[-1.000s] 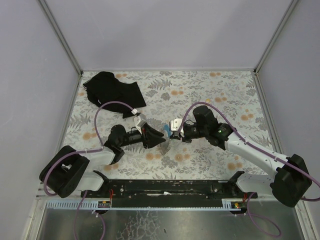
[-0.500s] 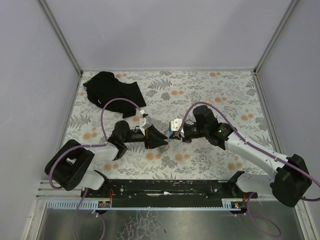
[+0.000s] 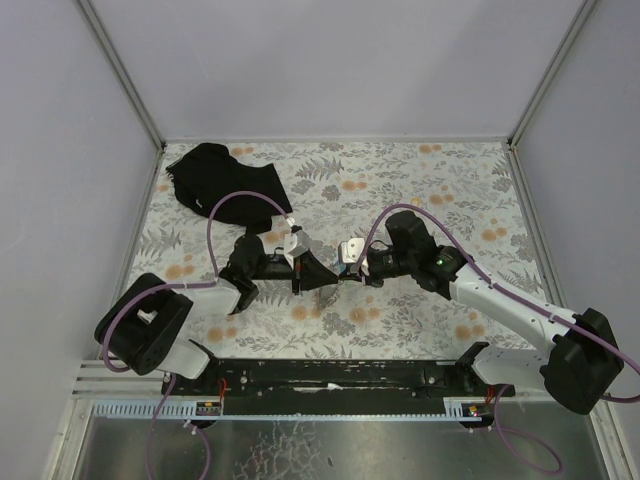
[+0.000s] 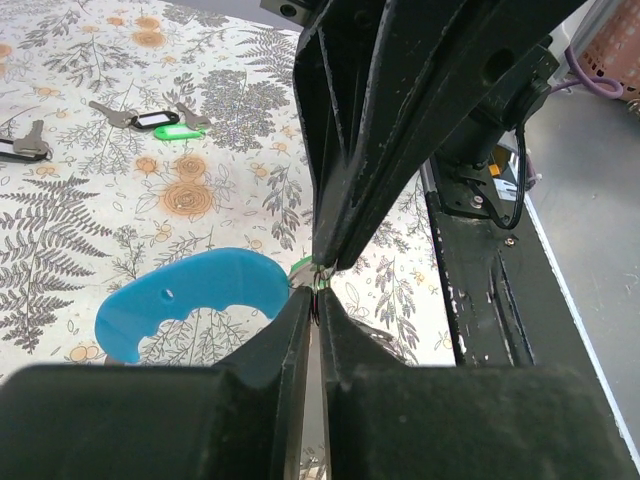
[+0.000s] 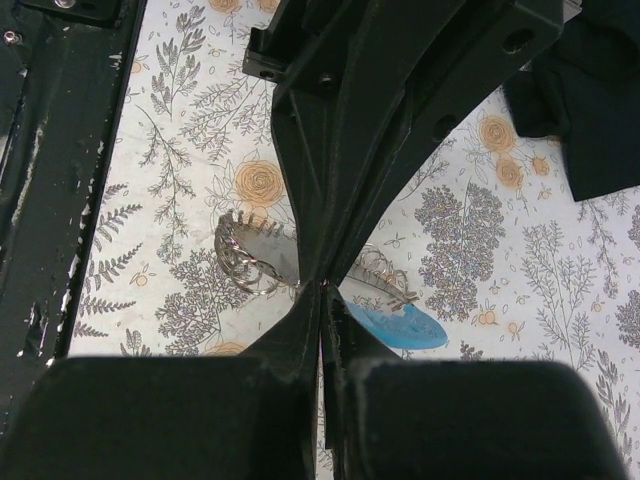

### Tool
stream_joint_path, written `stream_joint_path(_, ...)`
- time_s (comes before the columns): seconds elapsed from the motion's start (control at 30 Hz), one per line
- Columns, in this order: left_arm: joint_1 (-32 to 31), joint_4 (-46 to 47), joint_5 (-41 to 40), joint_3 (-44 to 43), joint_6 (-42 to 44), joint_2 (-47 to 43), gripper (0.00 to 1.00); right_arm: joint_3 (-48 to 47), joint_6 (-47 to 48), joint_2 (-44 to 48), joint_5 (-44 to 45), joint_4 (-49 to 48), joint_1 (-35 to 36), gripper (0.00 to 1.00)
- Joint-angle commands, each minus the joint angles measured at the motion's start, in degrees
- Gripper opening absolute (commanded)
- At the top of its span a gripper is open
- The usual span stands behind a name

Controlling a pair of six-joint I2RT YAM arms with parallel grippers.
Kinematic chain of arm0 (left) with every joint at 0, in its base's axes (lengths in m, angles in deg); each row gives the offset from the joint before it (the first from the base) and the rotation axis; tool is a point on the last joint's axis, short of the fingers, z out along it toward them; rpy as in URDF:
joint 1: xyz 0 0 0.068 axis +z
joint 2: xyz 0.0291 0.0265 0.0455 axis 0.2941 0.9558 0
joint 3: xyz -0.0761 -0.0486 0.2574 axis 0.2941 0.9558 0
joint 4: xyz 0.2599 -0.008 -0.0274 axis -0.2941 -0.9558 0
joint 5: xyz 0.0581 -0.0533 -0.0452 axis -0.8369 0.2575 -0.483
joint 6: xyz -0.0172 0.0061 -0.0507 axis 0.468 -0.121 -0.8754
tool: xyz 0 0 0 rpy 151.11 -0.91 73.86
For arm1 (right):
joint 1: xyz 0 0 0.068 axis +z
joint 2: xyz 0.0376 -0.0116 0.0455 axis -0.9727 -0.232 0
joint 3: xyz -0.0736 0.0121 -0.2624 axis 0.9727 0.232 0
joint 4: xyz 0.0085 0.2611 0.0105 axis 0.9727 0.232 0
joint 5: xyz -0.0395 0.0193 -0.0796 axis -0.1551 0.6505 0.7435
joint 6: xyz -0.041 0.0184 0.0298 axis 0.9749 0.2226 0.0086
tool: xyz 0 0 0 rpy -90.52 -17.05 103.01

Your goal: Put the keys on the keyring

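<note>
– Looking down on the flowered table [image 3: 420, 190], what do we find where the two arms meet?

– We find the left end effector [image 4: 318, 305] and the right end effector [image 5: 322, 300] tip to tip near the middle, raised off the table. Each has its fingers pressed together, with only a hairline slit between them.

– What are they pinching?

– The light-blue keyring [image 4: 190, 300] hangs in the air just beside the meeting point. Its grey metal coil [image 5: 250, 262] shows on the other side of the fingers. We judge that the right side holds the keyring steady, facing the left side. A sliver of green [image 4: 300, 266] shows at the fingertips. We take it for the tag of a key that the left side is offering to the ring, though it is too small to be sure.

– Why hold both in the air?

– We think it frees the ring from the table so a key can slide on.

– And the other keys?

– Two keys [image 4: 150, 120], one with a green tag, lie together on the table beneath the right arm. Another key [image 4: 25, 140] sits at the edge of the left wrist view. None of them is on the ring, so most of the task is left. A black cloth [image 3: 225, 180] lies in the far left corner.
</note>
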Motion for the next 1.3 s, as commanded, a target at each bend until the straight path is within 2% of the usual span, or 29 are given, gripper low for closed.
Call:
stream_joint_path(0.0, 0.11, -1.84, 1.86, -1.18, 2.79, 0.06, 0.01, -2.82, 0.56, 1.23, -0.98, -1.39, 0.33, 0.00)
stream_joint_path(0.13, 0.08, -2.08, 1.11, -1.01, 2.44, -0.62, 0.00, -2.36, 0.28, 1.77, -0.86, -1.42, 0.39, 0.00)
stream_joint_path(0.27, 0.08, -2.89, -3.44, -0.33, 0.82, -1.80, 0.00, -1.33, -0.34, 2.29, -0.25, -1.67, 0.37, 0.00)
stream_joint_path(0.53, 0.08, 1.30, -13.74, 2.54, -9.59, -4.74, 0.00, 4.34, -3.35, 4.64, 0.73, -6.86, 0.37, 0.00)
stream_joint_path(0.83, -0.01, 10.46, -22.71, 6.97, -20.89, -5.96, 0.00, 8.43, -6.13, 4.59, 1.19, -11.89, 0.40, 0.00)
stream_joint_path(1.1, -1.91, 20.25, -31.30, 10.04, -28.23, -4.11, 0.00, 12.30, -8.10, 4.47, 1.60, -20.46, 0.54, 0.00)
stream_joint_path(1.27, -2.91, 26.45, -35.17, 11.69, -32.10, -1.90, 0.00, 11.23, -7.86, 3.73, 1.36, -20.20, 0.66, 0.00)
